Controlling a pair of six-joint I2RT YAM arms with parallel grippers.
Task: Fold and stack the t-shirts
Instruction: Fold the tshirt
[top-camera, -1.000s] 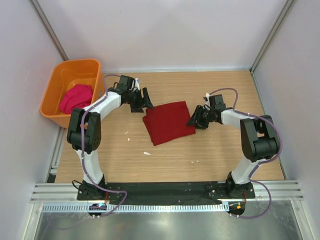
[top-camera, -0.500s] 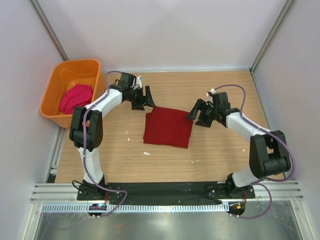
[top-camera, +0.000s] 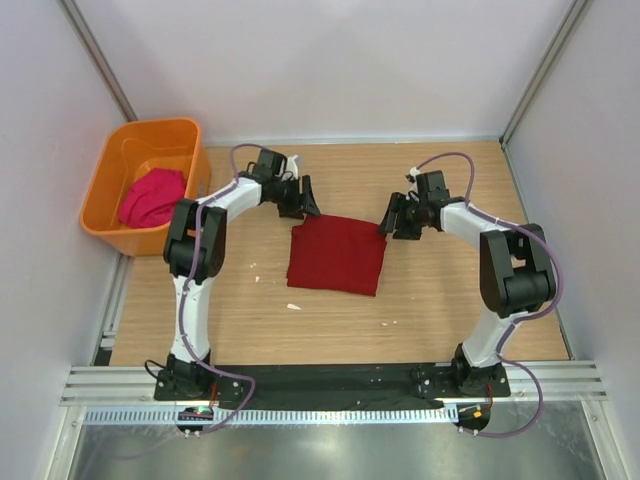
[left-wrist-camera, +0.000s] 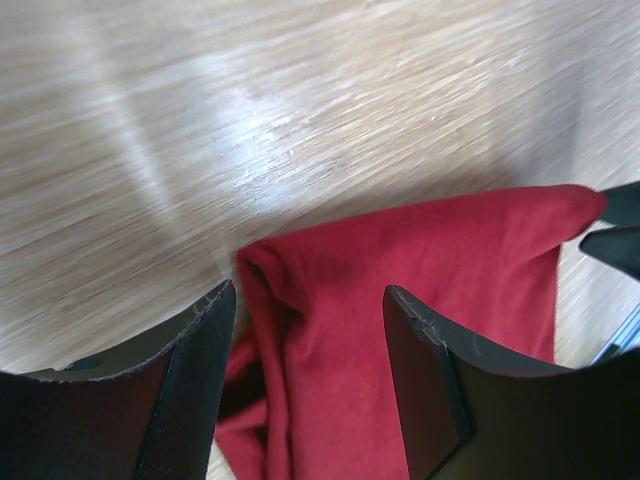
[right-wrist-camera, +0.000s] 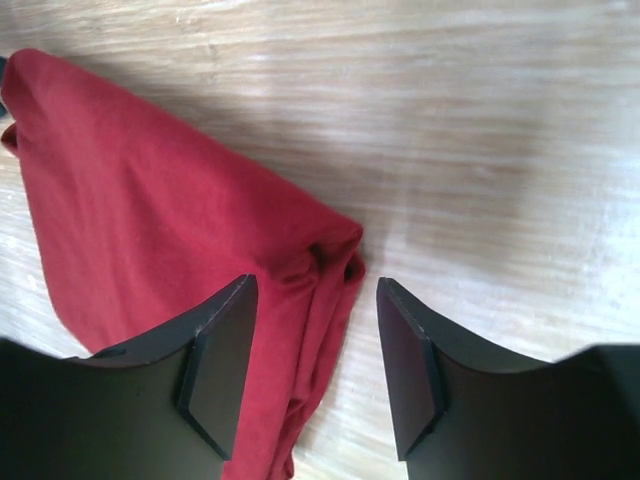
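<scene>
Folded dark crimson cloth t-shirt (top-camera: 337, 255): soft, limp, light | we judge the corners between the fingers (left-wrist-camera: 195, 380) the best hold | left gripper (left-wrist-camera: 308, 300), right gripper (right-wrist-camera: 315, 290): spread apart, empty.

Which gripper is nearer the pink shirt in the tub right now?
Left. The left gripper sits at the red shirt's far-left corner, right of the tub holding the pink shirt; the right gripper sits at the red shirt's far-right corner, farther away.

- Dark crimson t-shirt (top-camera: 337, 255): folded into a flat rectangle, far corners slightly bunched.
- Magenta-pink t-shirt (top-camera: 153, 197): crumpled heap in orange tub (top-camera: 150, 148), ten o'clock from crimson.
</scene>
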